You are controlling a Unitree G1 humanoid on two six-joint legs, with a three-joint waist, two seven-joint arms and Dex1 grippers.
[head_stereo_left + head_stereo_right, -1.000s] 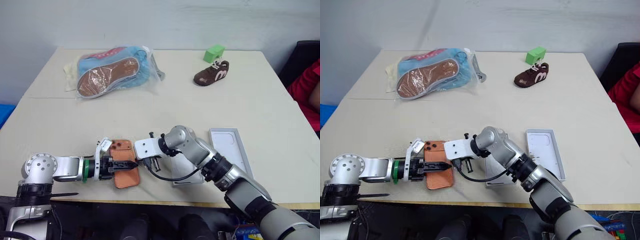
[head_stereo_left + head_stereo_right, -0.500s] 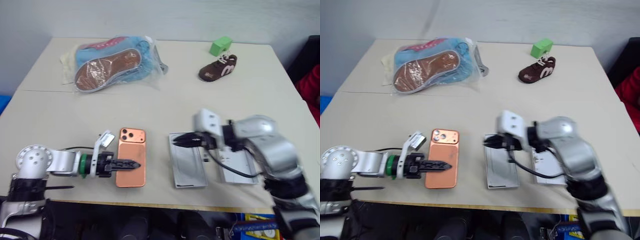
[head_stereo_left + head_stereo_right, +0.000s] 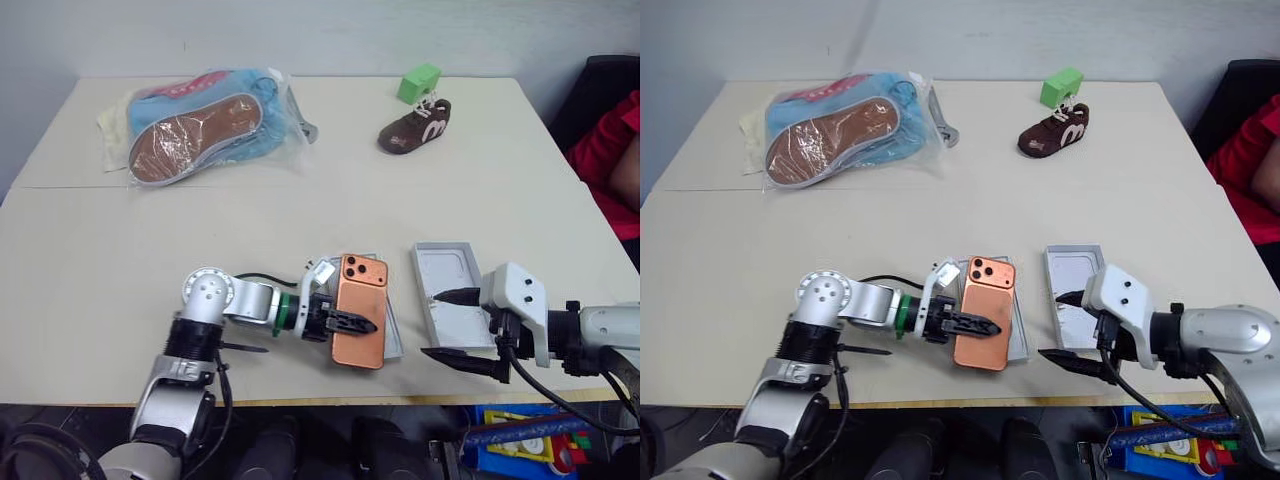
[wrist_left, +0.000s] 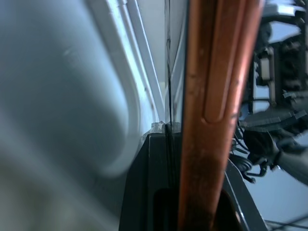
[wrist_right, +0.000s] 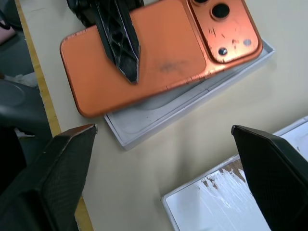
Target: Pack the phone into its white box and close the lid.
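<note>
The orange phone faces back-up, camera bump away from me, with my left gripper shut on its long edge. It sits askew over the white box, covering most of it and overhanging toward the table's front edge; I cannot tell if it rests on the rim. In the right wrist view a black left finger lies across the phone above the box. The lid lies inside-up just right of the box. My right gripper is open over the lid's near end, holding nothing.
A plastic bag with blue slippers lies at the back left. A small brown shoe and a green block stand at the back right. A person in red is beyond the table's right edge.
My left gripper has carried the phone to the right, over the white box. My right gripper left the phone, swung right past the box and opened wide. The camera view has shifted too.
</note>
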